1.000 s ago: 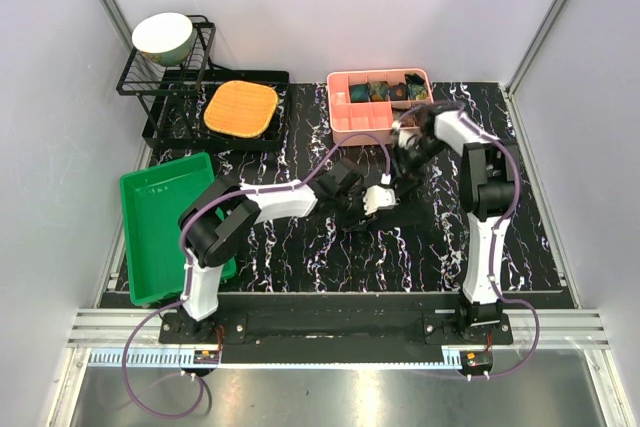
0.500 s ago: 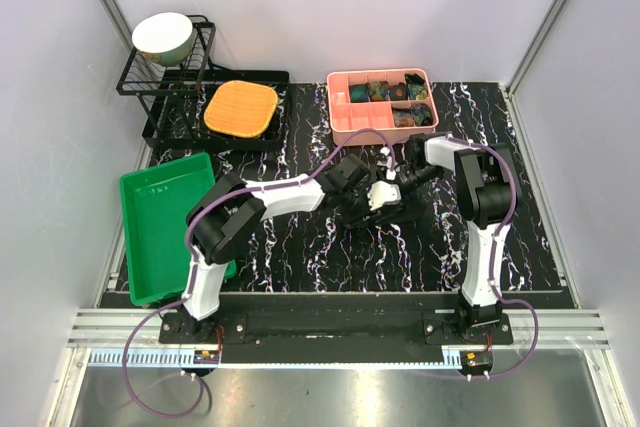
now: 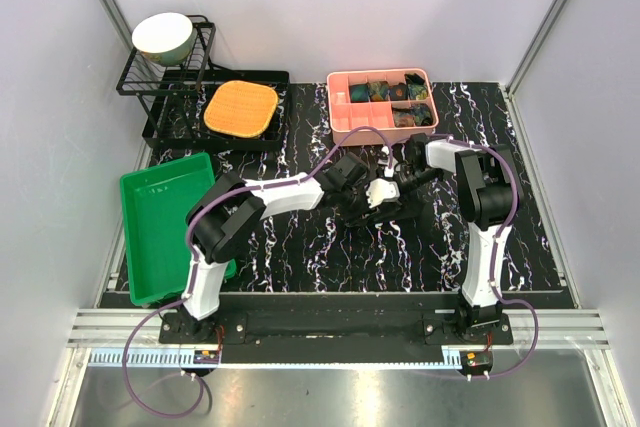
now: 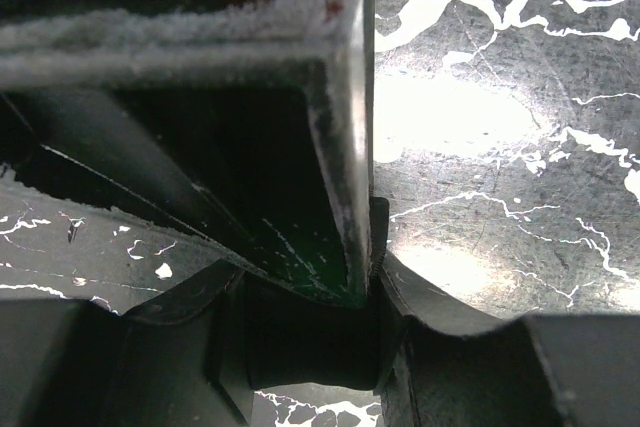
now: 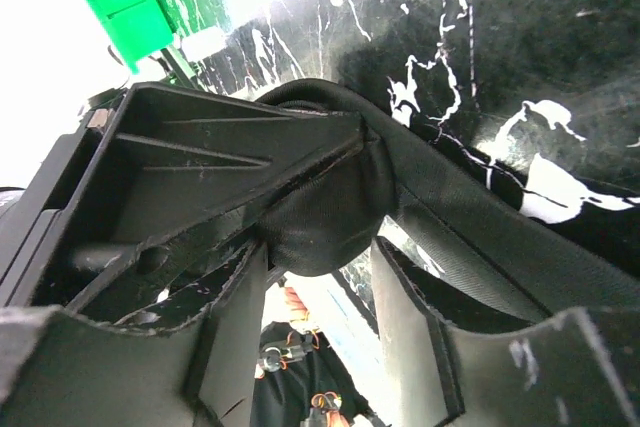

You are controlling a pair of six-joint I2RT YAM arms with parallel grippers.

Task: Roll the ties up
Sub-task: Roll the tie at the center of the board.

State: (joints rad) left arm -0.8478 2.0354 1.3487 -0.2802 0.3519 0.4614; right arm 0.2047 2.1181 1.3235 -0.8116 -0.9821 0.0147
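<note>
- Pink box [image 3: 345, 125] at the far middle of the black, white-veined counter [image 3: 300, 247]; every place below given from it.
- In the pink box: rolled ties [image 3: 380, 91], dark with teal and brown, sitting in the far row of compartments and in the near right ones.
- Just on the near side of the pink box: a black tie [image 5: 325, 212] on the counter, one end wound into a small tight roll, the unrolled strip lying along the counter away from that roll.
- Left hand [image 4: 310, 332], on the near side of the pink box: clenched on the roll, dark fabric filling the gap between its two fingers.
- Right hand [image 5: 320, 267], also on the near side of the pink box and tip to tip with the left hand: grasping the same roll, one finger pressed against each side of it.
- Well to the left of the pink box and nearer the arm bases: a green tray [image 3: 150, 217], tilted a little against the counter's edge.
- Left of the pink box along the far edge: a black wire rack [image 3: 178, 112] carrying an orange mat [image 3: 240, 107] on its low shelf and a pale bowl [image 3: 163, 35] on its upper tier.
</note>
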